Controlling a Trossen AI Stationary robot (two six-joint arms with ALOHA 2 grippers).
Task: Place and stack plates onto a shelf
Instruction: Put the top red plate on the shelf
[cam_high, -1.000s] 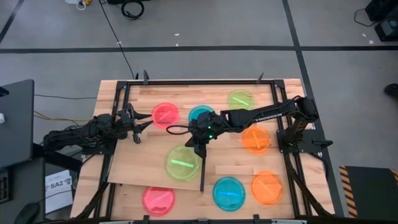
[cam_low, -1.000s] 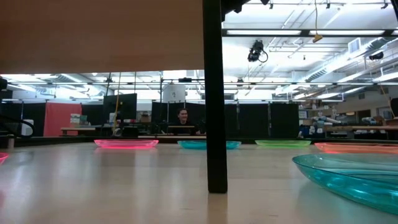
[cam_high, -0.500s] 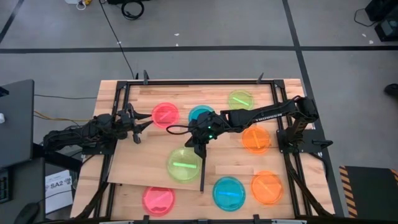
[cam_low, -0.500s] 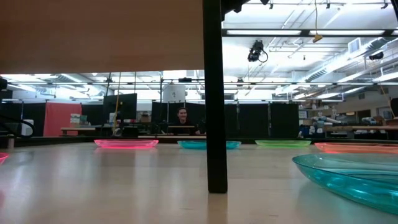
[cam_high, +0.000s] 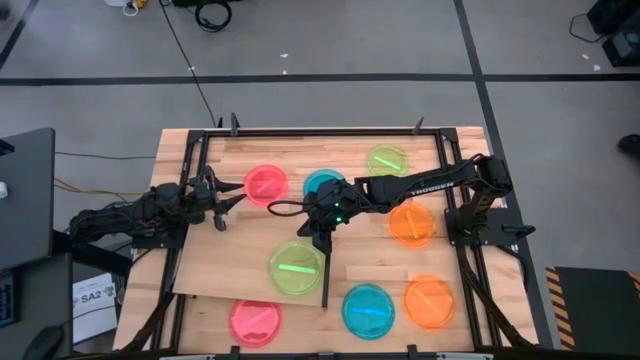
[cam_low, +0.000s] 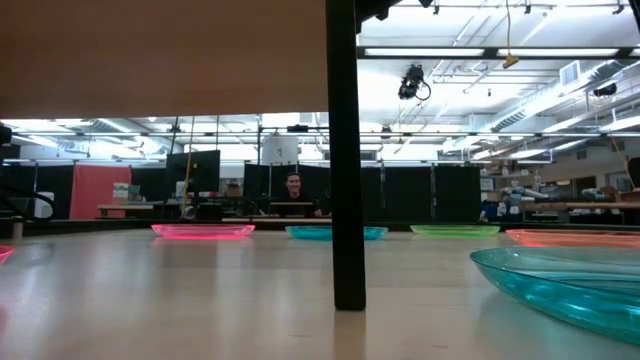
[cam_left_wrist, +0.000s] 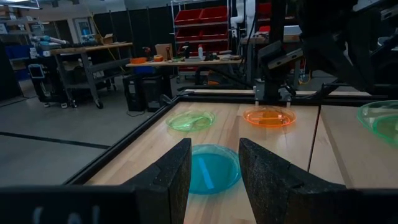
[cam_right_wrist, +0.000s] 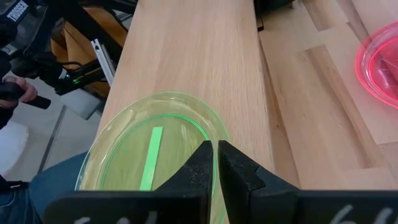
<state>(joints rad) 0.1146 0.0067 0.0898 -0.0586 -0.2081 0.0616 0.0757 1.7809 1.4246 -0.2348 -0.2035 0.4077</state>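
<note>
The green plate (cam_high: 296, 267) is now seen lying lower on the shelf (cam_high: 215, 265) than a second ago, shifted toward 6 o'clock and clear of the right end effector (cam_high: 320, 240), which hovers at the plate's 1 o'clock rim. Its fingers are held nearly together, and no clamp on the rim is evident in the right wrist view; a release is judged likely, so this plate is probably placed. The plate lies flat; being round, it has no long axis, though its inner stripe runs roughly 9 to 3 o'clock. The left end effector (cam_high: 222, 202) is parked at the tabletop's 9 o'clock side, fingers apart, holding nothing.
</note>
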